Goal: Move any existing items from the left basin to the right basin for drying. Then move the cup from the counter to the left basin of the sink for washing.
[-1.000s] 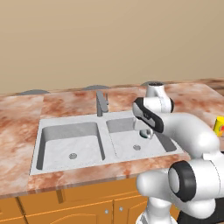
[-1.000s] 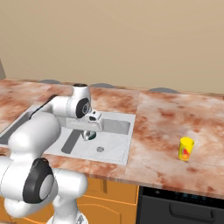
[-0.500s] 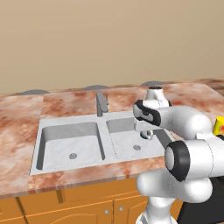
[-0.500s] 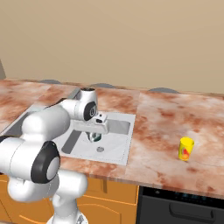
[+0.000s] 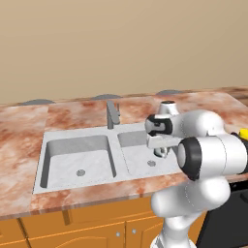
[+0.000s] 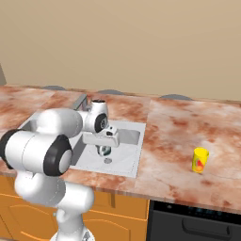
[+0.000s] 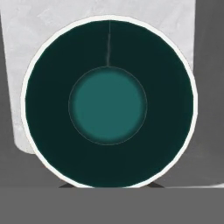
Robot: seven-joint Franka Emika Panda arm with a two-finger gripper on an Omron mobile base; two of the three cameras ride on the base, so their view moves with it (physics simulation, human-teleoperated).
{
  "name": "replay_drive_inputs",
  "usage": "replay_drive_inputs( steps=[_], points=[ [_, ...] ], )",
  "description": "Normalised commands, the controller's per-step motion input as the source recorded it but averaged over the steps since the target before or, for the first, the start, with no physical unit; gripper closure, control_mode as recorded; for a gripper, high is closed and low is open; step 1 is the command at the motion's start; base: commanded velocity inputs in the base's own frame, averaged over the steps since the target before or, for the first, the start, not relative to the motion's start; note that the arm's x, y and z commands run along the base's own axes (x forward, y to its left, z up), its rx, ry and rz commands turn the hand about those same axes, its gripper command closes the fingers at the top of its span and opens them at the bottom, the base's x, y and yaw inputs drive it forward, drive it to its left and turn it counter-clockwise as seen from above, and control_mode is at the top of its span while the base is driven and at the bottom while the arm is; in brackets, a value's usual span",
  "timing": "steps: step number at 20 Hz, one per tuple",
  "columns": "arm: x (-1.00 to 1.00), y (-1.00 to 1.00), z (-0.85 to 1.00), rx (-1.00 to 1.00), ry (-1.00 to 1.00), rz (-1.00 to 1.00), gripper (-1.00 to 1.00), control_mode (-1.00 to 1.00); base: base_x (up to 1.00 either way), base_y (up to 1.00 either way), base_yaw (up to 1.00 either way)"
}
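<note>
No writing, label, brand name, number or sign can be read anywhere here. The yellow cup on the counter has a red mark on its side, but it is too small and blurred to make out as letters or a logo.
</note>
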Motion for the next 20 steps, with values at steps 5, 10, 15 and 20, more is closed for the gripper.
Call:
replay_drive_inputs(
  steps=[5,10,15,20],
  points=[
    [0.19,-0.04,-0.35,0.00,0.01,0.00,1.00,-1.00,0.00,0.00,0.00],
    [0.16,-0.05,-0.38,0.00,0.00,0.00,1.00,-1.00,0.00,0.00,0.00],
    [0.09,-0.04,-0.33,0.00,0.00,0.00,1.00,-1.00,0.00,0.00,0.00],
    [0.09,-0.05,-0.27,0.00,0.00,0.00,1.00,-1.00,0.00,0.00,0.00]
  ],
)
